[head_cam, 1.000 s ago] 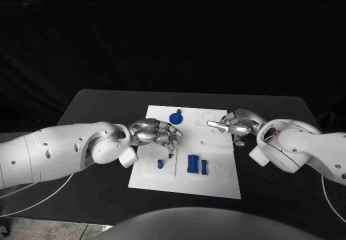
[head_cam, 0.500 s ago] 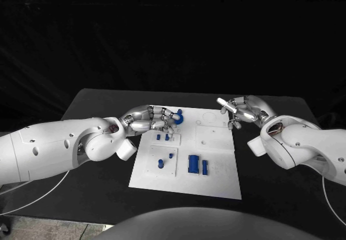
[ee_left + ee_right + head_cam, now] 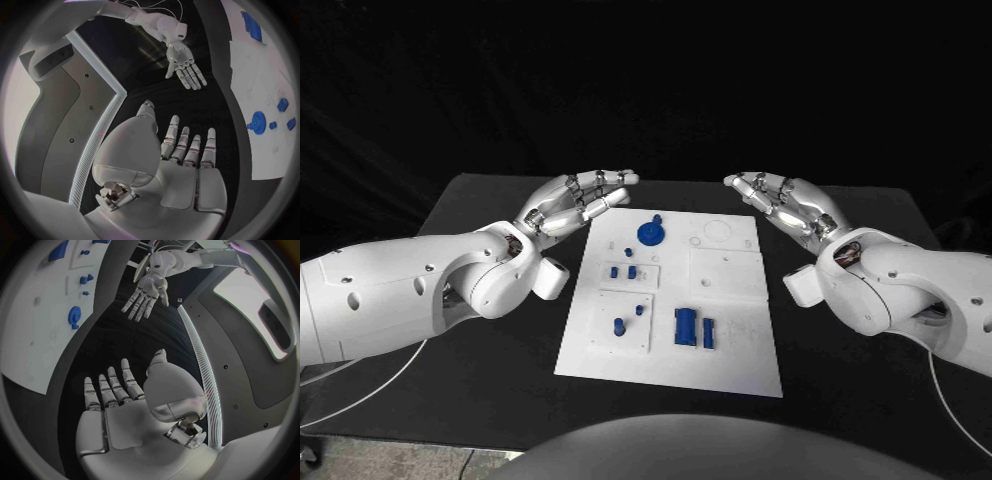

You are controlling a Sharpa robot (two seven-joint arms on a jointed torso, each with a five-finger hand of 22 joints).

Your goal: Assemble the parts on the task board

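Both silver hands, left hand [image 3: 578,203] and right hand [image 3: 783,204], are spread and hold nothing. The small blue plastic parts [image 3: 688,327] on the flat white task board [image 3: 733,365] look light and stiff; pinch their sides.

Parts [image 3: 687,327] on task board [image 3: 733,360] (mid-table [image 3: 488,200])

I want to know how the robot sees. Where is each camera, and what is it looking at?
Head view: on the robot's head, looking down at the task board, with both arms, left hand and right hand.
Left wrist view: behind the left hand, facing the right hand.
Right wrist view: behind the right hand, facing the left hand.
All share the board and the round blue part.
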